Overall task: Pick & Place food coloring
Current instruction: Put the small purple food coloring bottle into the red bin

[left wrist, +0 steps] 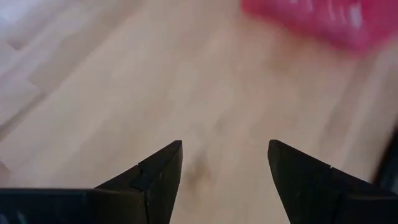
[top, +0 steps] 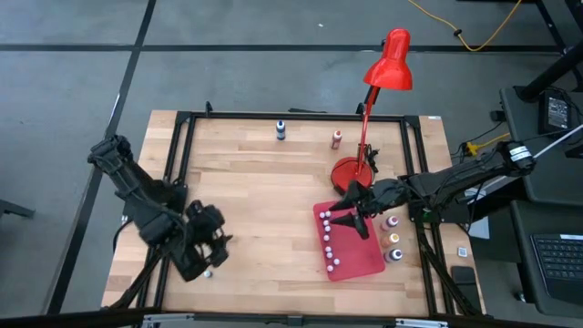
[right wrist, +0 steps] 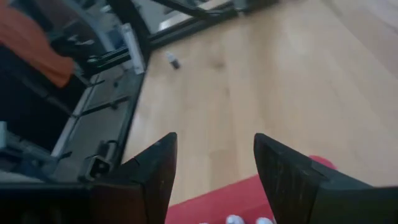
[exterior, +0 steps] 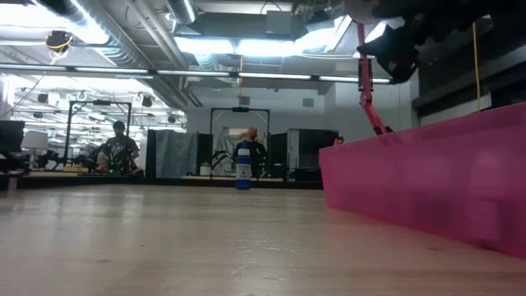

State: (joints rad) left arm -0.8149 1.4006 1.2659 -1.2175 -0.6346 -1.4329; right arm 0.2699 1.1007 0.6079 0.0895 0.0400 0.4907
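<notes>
Right claw (top: 349, 215) hovering open, empty, over red rectangular tray (top: 364, 260) of tiny whitish bottles (top: 327, 240); left claw (left wrist: 225, 168) open, moving over wooden worktop (top: 255, 182). Next, probably: reaching for a coloured bottle (top: 393, 221) beside the tray.

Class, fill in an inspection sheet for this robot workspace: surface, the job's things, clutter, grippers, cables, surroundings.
Surface: wooden table in a black frame.
Job's things: red tray carrying a row of small whitish bottles; three coloured bottles beside the tray's right edge; a blue bottle and a red bottle near the far edge.
Clutter: red desk lamp, its base just behind the tray.
Grippers: left gripper open over bare wood at the near left; right gripper open above the tray's far end, holding nothing.
Cables: yellow cable on the floor behind the table.
Surroundings: grey floor, a keyboard at the right; people far behind in the low view.
</notes>
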